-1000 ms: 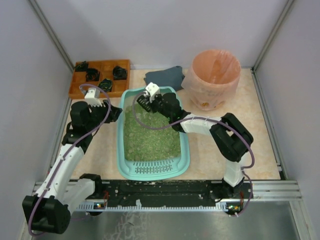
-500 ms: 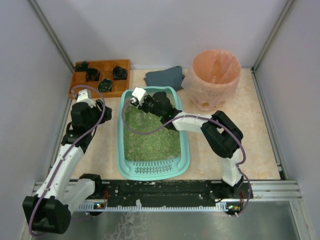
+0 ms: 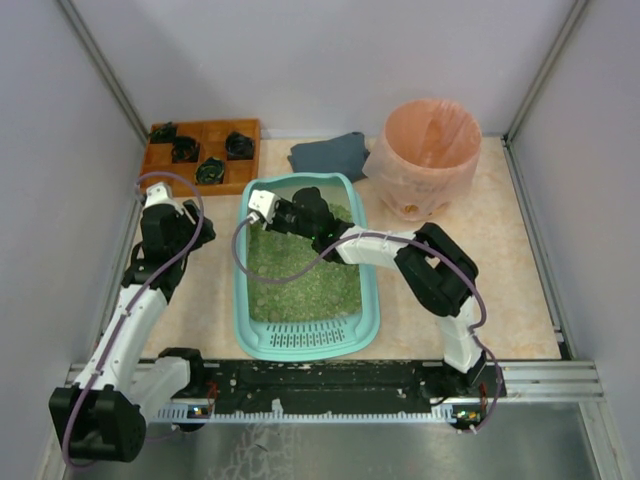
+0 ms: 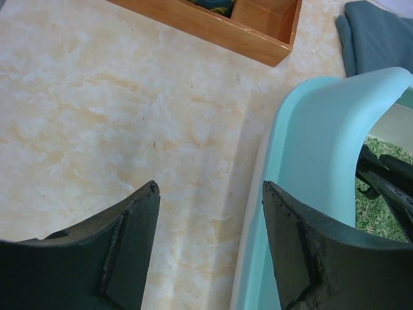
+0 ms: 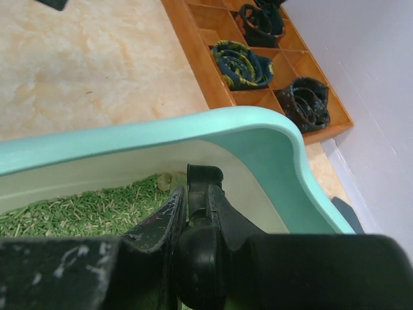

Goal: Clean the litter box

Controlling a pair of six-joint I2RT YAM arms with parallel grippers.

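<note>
Here the litter box (image 3: 241, 300) is set mid-table; in its far-left corner the right gripper (image 5: 193, 216) is clamped on what seems a black handle (image 5: 204, 177), the left gripper (image 4: 210, 194) held spread just outside. By a hard scrape litter (image 5: 77, 210) could be flung over the rim (image 5: 161, 129). Its working end is hidden.

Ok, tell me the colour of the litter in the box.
Green; the litter in the teal litter box shows best in the right wrist view.
</note>
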